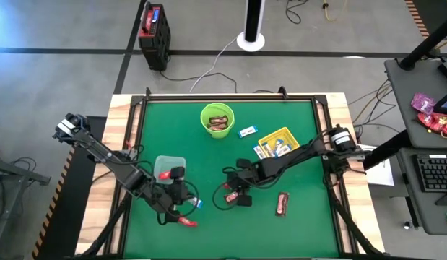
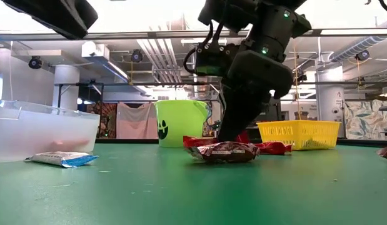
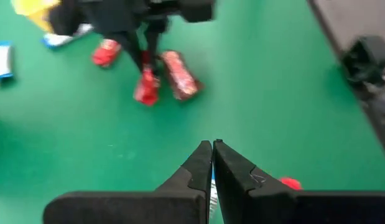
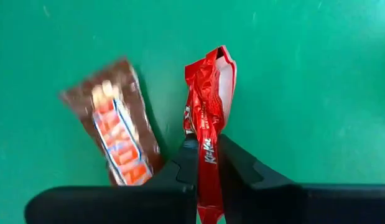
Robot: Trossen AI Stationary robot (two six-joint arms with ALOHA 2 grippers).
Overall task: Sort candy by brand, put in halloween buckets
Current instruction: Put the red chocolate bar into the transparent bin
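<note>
My right gripper stands low over the middle of the table and is shut on a red candy bar. A brown candy bar lies right beside it, and another brown bar lies nearer the right edge. My left gripper is shut and raised above the table. A blue-and-white candy and a red one lie under it. The lime-green bucket holds brown bars. The yellow tray holds blue-and-white ones. The clear tub holds a red one. My right gripper pinches the red candy bar between its two fingers near the bar's middle, one finger on each long side. The fingers come from above, slanting down. In the low view the bar's ends sit at table level behind the brown bar.
A single blue-and-white candy lies between the green bucket and the yellow tray. The raised table border frames the green mat. Bare mat lies along the near edge and the far left corner.
</note>
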